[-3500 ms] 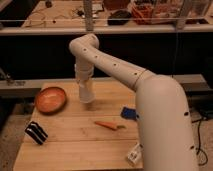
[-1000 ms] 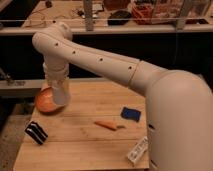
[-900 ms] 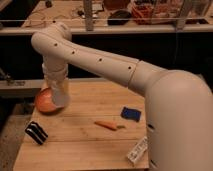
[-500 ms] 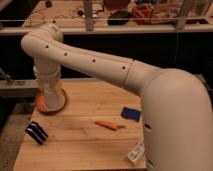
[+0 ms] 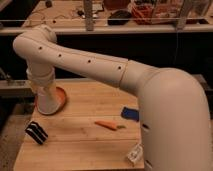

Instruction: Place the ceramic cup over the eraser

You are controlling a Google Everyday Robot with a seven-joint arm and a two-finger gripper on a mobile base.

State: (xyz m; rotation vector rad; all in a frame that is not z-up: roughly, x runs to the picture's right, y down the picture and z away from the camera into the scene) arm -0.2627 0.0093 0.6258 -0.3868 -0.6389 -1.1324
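Observation:
The ceramic cup (image 5: pixel 47 104) is white and tapered, and hangs at the end of my arm at the left of the wooden table (image 5: pixel 85 145). My gripper (image 5: pixel 45 95) is shut on it and holds it high above the table, in front of the orange bowl. The eraser (image 5: pixel 36 132), a small black block with white stripes, lies near the table's front left corner. It is below and slightly left of the cup, and apart from it.
An orange bowl (image 5: pixel 60 97) sits right behind the cup. An orange carrot-like piece (image 5: pixel 108 125) lies mid-table, a flat blue pad (image 5: pixel 130 114) to its right, and a white bottle (image 5: pixel 134 154) at the front edge. My arm spans the right side.
The arm has swung left across the table with the cup, from the middle to the orange bowl, and come forward toward the eraser. The eraser has not moved.

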